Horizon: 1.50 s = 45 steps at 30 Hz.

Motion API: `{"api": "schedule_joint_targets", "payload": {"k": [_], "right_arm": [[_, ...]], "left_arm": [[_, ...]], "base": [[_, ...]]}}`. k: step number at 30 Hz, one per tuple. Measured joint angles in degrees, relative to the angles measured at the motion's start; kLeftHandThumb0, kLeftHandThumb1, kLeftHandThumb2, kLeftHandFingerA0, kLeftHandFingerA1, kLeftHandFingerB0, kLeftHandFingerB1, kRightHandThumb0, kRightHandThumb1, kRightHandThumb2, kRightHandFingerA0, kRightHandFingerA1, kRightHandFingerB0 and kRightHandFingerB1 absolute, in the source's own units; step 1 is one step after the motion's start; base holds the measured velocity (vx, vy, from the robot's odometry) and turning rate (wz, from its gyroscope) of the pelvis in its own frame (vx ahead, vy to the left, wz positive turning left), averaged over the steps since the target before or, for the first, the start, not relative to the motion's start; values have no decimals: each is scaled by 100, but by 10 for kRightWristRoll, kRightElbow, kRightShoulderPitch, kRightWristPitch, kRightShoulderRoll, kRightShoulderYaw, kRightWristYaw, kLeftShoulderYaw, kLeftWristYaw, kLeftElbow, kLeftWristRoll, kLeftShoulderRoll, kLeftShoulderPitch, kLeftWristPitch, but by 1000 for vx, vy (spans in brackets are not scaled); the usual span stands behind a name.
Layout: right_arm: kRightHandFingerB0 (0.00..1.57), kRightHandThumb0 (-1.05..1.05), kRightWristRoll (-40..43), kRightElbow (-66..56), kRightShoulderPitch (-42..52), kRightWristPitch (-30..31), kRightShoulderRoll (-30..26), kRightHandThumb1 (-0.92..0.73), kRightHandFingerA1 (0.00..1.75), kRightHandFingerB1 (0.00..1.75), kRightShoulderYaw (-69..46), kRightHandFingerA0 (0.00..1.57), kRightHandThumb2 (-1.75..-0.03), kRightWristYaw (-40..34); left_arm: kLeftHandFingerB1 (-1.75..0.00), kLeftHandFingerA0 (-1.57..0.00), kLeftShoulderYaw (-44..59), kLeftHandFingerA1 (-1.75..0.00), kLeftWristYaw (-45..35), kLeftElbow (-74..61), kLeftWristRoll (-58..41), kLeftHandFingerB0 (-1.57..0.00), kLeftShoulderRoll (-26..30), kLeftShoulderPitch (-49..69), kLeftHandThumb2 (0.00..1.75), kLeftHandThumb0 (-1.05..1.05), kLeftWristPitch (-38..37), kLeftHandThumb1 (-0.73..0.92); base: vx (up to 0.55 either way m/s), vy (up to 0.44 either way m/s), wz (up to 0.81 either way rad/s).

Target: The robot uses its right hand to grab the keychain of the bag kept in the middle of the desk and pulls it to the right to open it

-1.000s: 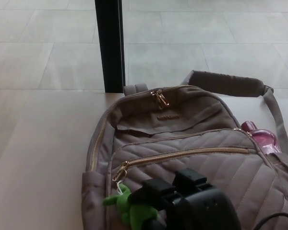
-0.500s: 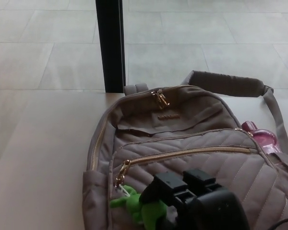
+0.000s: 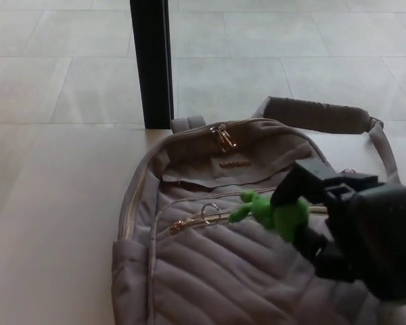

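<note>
A taupe quilted backpack (image 3: 216, 271) lies on the desk in the head view. Its front pocket has a gold zipper (image 3: 189, 222) with a metal ring (image 3: 210, 215) on the pull. A green plush keychain (image 3: 274, 215) hangs off that ring. My right hand (image 3: 345, 223), black and bulky, is shut on the green plush at the right of the bag, lifted above the quilted front. The zipper pull sits a little right of the pocket's left end. My left hand does not show.
A black post (image 3: 151, 61) stands behind the desk's (image 3: 47, 237) far edge. The bag's padded strap (image 3: 318, 114) arches at the back right. Tiled floor lies beyond the desk. A second gold zipper pull (image 3: 223, 137) sits at the bag's top.
My right hand has swung up and to the right with the green keychain in it. The zipper pull now points right along the front pocket. The pink bottle is now hidden behind my hand.
</note>
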Motion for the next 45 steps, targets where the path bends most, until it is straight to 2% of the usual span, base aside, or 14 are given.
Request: {"api": "schedule_joint_targets", "payload": {"k": [5,6,7,8,19,20,21,22,23,39,42,43,44,45], "right_arm": [[80,-26,31,3,-20,-6,-30,-50,175,159,-50,101,-118,33],[101,-33,33,4,-22,-7,-34,-44,143,128,-54,127,-115,35],[101,-33,39,7,-28,-9,-45,-44,143,128,-69,127,-115,42],[76,-22,43,10,-31,-11,-52,-40,175,160,-77,100,-120,44],[79,-24,76,143,-27,-74,-173,-48,175,150,-170,98,-111,43],[97,-33,76,159,-22,-80,-185,-47,140,123,-176,125,-113,40],[97,-33,77,176,-17,-87,-196,-47,140,123,-183,125,-113,37],[71,-25,78,190,-13,-93,-206,-47,175,156,-188,95,-107,33],[79,-22,78,203,-8,-98,-214,-48,175,141,-193,98,-103,30],[73,-29,88,380,58,-176,-316,-64,175,148,-262,94,-96,-59],[64,-30,93,386,65,-182,-316,-70,175,83,-267,90,-63,-68],[64,-30,98,384,71,-186,-316,-70,175,83,-272,90,-63,-70],[18,-73,102,382,75,-188,-316,-46,108,42,-273,80,-81,-70],[7,-83,106,377,81,-188,-317,-57,58,26,-274,35,-58,-67]], "left_arm": [[-43,-78,0,-58,0,1,0,-60,0,2,66,-77,-1,87],[-43,-77,1,-57,0,1,0,-60,0,2,66,-76,-1,86],[-43,-77,1,-57,0,2,0,-60,0,2,66,-76,-1,86],[-43,-78,1,-57,0,2,-1,-60,0,3,66,-76,-1,87],[-42,-73,3,-59,-1,0,-1,-58,0,13,66,-81,-1,87],[-42,-74,4,-58,-1,0,-1,-59,0,14,66,-82,-1,86],[-42,-74,6,-58,-1,-1,-2,-59,0,14,66,-82,-1,86],[-42,-75,9,-59,-2,-1,-3,-59,0,15,66,-81,-1,87],[-42,-74,10,-59,-3,-1,-3,-59,0,17,66,-80,-1,88],[-42,-74,10,-60,-2,-1,-2,-59,0,24,66,-80,1,87],[-42,-73,14,-56,-3,-1,-3,-57,0,25,66,-79,1,88],[-42,-73,16,-56,-5,-1,-3,-57,0,27,66,-79,1,88],[-42,-72,17,-55,-6,-1,-3,-57,0,27,66,-81,2,87],[-42,-71,18,-56,-7,-1,-4,-57,0,28,66,-79,2,87]], "base": [[0,0,0],[0,0,0],[0,0,0],[0,0,0],[0,0,0],[0,0,0],[0,0,0],[0,0,0],[0,0,0],[0,0,0],[0,0,0],[0,0,0],[0,0,0],[0,0,0]]}}
